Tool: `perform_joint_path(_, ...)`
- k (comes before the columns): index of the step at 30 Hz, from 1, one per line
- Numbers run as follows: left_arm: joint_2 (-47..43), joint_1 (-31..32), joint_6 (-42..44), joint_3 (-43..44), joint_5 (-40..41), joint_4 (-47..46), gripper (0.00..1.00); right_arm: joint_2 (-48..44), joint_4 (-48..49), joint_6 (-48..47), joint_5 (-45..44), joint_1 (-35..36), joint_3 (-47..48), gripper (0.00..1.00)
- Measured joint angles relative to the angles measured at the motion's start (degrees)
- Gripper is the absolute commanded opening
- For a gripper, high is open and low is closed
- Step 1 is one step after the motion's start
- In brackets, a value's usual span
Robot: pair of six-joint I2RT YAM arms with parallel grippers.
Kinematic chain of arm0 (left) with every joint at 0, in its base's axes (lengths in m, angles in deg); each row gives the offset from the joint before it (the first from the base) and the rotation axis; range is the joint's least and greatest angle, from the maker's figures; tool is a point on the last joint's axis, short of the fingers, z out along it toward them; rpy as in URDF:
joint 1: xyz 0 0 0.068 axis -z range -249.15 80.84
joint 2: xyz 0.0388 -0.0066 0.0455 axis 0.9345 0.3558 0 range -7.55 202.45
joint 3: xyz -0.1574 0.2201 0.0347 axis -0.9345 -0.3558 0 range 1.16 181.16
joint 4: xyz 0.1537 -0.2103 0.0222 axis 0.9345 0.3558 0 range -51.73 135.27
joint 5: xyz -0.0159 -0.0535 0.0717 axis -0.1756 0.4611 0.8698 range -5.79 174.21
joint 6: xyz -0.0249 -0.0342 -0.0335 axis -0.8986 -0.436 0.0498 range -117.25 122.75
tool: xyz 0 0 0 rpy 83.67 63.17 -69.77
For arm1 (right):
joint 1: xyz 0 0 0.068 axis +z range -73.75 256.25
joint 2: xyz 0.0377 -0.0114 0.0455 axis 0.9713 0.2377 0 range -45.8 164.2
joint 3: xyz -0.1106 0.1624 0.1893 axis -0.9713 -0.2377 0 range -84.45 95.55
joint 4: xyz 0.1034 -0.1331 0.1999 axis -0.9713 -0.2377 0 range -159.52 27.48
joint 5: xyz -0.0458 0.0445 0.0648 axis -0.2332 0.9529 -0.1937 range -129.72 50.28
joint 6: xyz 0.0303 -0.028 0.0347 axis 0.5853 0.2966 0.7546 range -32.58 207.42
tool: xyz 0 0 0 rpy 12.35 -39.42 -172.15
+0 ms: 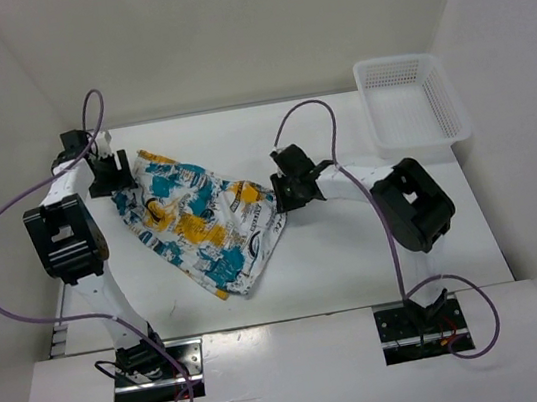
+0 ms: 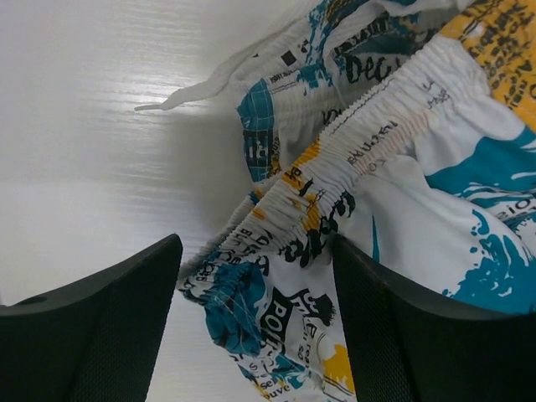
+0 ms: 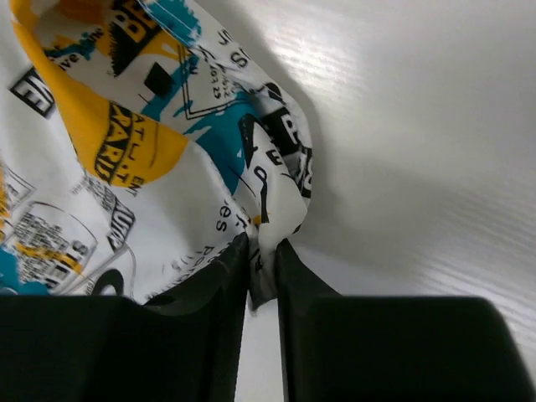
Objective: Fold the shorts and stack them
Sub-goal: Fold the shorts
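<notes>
While the right gripper (image 3: pixel 264 251) has its jaws clenched on a hem corner and the left gripper (image 2: pixel 255 251) stands released, the soft white fabric shorts with the teal, yellow-orange and black print (image 1: pixel 205 215) lie rumpled between both sets of jaws on the white surface (image 1: pixel 358 258). No tidy fold shows, so folding and stacking both seem left. Beyond the right jaws, well apart, sits the white mesh plastic basket (image 1: pixel 405 60).

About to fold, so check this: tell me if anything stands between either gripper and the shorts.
Nothing visible does. The left gripper is open right over the waistband of the shorts; the right gripper is pinched on a fabric edge. The basket sits apart at the far right.
</notes>
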Motion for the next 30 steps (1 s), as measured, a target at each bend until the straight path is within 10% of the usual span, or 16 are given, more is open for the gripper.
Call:
perform_joint_path(2,0.9,0.22,-0.07,-0.2,0.07,-0.39,0.55,0.87,0.26,0.48,0.02,0.02,1.36,0.0)
perform_joint_path(5,1.99,0.5,0.11,-1.36,0.37,-0.59,0.2,2.64,0.04,1.44,-1.14,-0.9,3.93,0.0)
perform_joint_path(11,0.55,0.94,-0.02,-6.86,-0.96,-1.57,0.14,6.91,-0.35,-3.04,-7.61,-8.17,13.14,0.03)
perform_joint_path(13,-1.27,1.4,-0.02,-9.35,-3.3,-0.9,0.22,9.11,-0.17,-5.25,-9.27,-10.25,17.84,0.11)
perform_joint_path(17,-5.95,2.89,0.2,-14.25,-10.36,2.03,0.43,16.24,-0.96,-8.46,-11.04,-11.34,32.17,0.59)
perform_joint_path(21,-12.24,3.8,0.02,-18.45,-17.29,3.58,0.6,18.88,-0.92,-10.27,-10.51,-10.84,40.87,0.78)
perform_joint_path(30,-24.02,3.78,0.13,-22.32,-14.71,3.5,0.82,-1.05,-4.44,-7.34,-8.46,-11.91,16.52,0.83)
